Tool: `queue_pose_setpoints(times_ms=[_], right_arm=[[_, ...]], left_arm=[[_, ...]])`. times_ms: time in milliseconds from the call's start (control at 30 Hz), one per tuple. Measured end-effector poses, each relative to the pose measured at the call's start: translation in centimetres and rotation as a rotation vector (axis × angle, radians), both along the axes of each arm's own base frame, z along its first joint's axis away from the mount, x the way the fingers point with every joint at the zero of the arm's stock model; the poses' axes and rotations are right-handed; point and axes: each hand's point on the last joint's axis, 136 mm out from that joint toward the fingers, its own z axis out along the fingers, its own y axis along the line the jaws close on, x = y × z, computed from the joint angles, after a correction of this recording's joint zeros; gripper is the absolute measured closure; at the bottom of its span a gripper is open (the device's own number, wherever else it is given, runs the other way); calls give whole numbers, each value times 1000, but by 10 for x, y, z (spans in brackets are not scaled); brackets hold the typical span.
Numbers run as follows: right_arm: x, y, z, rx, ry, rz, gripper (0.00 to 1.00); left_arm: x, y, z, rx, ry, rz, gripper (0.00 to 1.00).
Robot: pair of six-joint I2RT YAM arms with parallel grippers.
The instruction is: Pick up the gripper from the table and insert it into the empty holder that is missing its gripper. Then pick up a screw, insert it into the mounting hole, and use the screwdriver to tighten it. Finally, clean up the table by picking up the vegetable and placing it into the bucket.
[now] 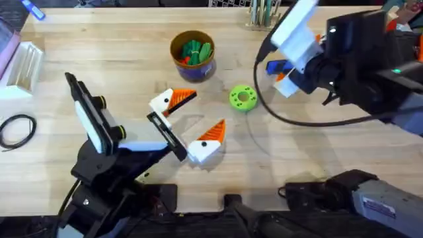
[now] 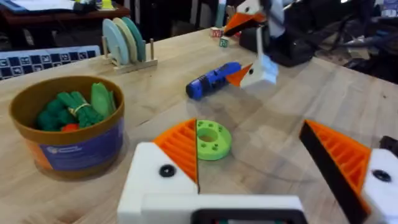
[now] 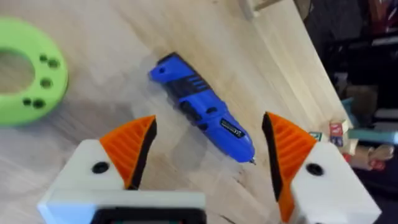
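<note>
Two tools work your pale wooden desk (image 1: 119,73): overhead, the left tool (image 1: 188,125) sits released mid-desk, near the blue bucket (image 1: 192,55) holding green vegetables. Your right wrist view shows the right tool (image 3: 208,152) released over the blue pen-shaped screwdriver (image 3: 202,109), lying beside a green disc (image 3: 31,78).
</note>
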Motion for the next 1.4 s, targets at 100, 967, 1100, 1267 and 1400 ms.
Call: queue_pose_setpoints(times_ms=[100, 967, 1100, 1267, 1400], right_arm=[[-3, -1, 24, 166, -77, -117, 10], [-8, 29, 60, 435, -149, -61, 11], [-9, 29, 63, 438, -157, -60, 10], [-9, 29, 62, 441, -156, -62, 10], [-9, 29, 62, 444, -155, -64, 10]], left_arm=[[10, 18, 2, -30, 132, 134, 14], [16, 99, -36, 399, 1235, 815, 16], [21, 128, -42, 249, 1336, 1060, 15], [24, 152, -41, 107, 1381, 1213, 15], [27, 172, -41, 33, 1392, 1296, 15]])
